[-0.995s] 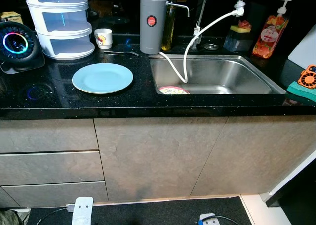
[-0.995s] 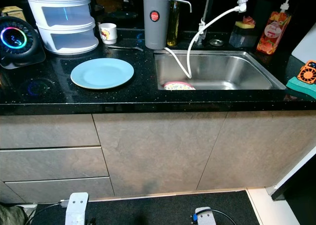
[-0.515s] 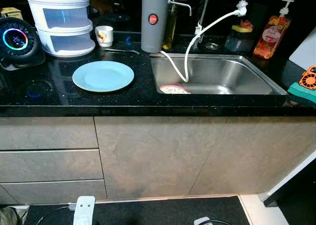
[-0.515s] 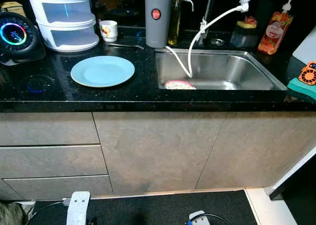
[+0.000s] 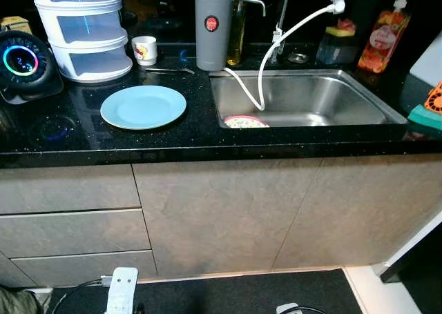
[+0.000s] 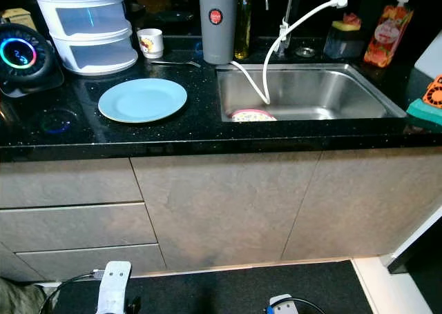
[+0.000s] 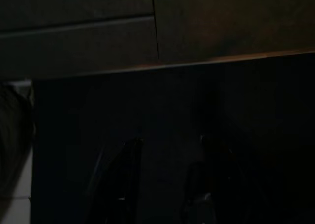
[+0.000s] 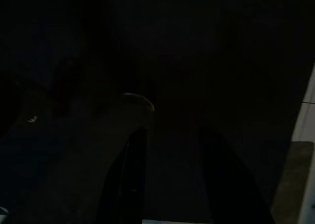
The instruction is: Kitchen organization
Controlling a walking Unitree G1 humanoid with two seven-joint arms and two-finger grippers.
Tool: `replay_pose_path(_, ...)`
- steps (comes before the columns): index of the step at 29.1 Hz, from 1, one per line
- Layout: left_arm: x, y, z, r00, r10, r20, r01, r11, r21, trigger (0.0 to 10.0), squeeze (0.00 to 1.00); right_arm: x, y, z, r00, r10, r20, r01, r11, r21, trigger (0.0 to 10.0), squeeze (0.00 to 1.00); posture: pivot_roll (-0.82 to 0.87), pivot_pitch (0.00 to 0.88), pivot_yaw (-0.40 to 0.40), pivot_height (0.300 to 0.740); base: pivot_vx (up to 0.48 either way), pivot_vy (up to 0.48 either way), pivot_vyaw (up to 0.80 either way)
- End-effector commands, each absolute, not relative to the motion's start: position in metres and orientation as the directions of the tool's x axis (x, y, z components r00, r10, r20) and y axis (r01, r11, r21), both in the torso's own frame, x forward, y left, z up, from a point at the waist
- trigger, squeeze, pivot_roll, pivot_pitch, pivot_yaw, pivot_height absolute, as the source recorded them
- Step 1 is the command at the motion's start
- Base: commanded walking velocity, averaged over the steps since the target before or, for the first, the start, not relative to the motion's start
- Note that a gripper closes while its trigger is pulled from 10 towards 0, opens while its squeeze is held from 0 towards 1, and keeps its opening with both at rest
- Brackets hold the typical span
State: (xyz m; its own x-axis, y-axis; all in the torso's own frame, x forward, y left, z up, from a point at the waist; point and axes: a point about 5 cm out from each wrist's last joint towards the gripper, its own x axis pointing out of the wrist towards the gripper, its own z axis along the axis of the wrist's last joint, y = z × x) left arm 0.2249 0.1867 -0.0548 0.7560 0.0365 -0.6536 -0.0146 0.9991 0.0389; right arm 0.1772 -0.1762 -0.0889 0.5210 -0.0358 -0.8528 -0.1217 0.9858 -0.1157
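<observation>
We stood facing the black speckled stone desk (image 5: 83,145) with both arms hanging low and idle, so we judged the step in hand to be the approach, with nothing yet picked up. In the dim left wrist view our left claw (image 7: 162,184) pointed at the dark floor below the cabinet fronts, its two black fingers apart and holding nothing; our right claw (image 8: 170,175) likewise hung over dark floor with its fingers spread and empty. On the desk lay a round pale blue plate (image 5: 143,107), just left of the stainless steel sink (image 5: 324,93). In the sink's near left corner rested a small round dish with a pink rim (image 5: 244,122), close to the end of the white hose (image 5: 262,72). Behind the plate stood a small white printed cup (image 5: 143,50), a white three-tier plastic container (image 5: 81,31) and a tall grey cylindrical canister (image 5: 210,27). We reckoned the next move called for raising one arm above the desk edge and reaching for the plate or the dish.
</observation>
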Motion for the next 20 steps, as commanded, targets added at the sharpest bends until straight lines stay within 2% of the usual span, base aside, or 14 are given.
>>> replay_pose_path(1,0.2195,0.1913,-0.0585,0.733,0.036,-0.679,0.006,0.998,0.060,10.0,0.00,0.1753,-0.1747,-0.0900,0.515,-0.041,-0.856,-0.104,0.988,-0.110,10.0,0.00,0.07,0.080,0.026,0.740,0.000,0.000,0.00)
replay_pose_path(20,0.2194,0.1928,-0.0593,0.725,0.060,-0.686,-0.046,0.998,0.039,10.0,0.00,0.1824,-0.1689,-0.0875,0.521,-0.042,-0.853,-0.120,0.985,-0.122,10.0,0.00,0.07,0.067,0.005,0.740,0.000,0.000,0.00)
